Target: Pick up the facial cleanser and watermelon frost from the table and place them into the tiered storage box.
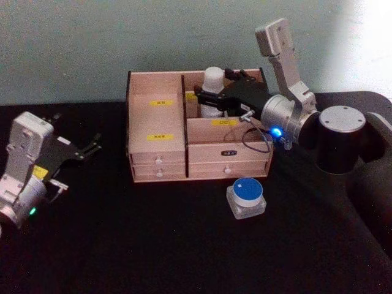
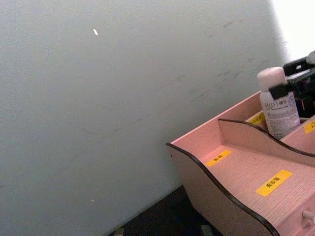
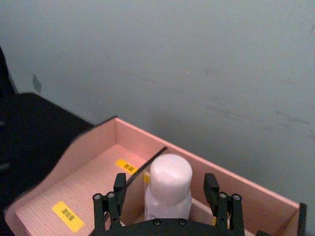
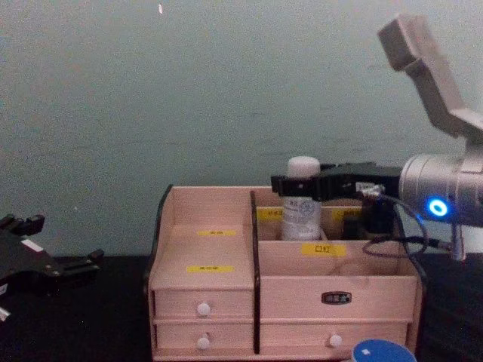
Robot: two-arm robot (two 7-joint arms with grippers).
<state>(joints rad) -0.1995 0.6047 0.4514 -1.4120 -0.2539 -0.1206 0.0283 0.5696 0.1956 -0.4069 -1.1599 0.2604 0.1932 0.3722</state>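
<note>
The facial cleanser [image 1: 212,76], a white bottle with a rounded cap, stands upright in the back right compartment of the tiered storage box [image 1: 157,122]. My right gripper [image 1: 213,86] reaches over the box from the right, and in the right wrist view its fingers [image 3: 119,189] stand open on either side of the bottle [image 3: 171,172] with gaps showing. The watermelon frost [image 1: 246,197], a small clear jar with a blue lid, sits on the black table in front of the box's right half. My left gripper [image 1: 92,146] rests open at the far left, nothing in it.
The box [image 4: 204,249] has yellow labels and small drawers with white knobs at its front. A grey-green wall rises close behind it. The right arm's dark base [image 1: 340,138] stands right of the box. Black tabletop [image 1: 153,239] stretches in front.
</note>
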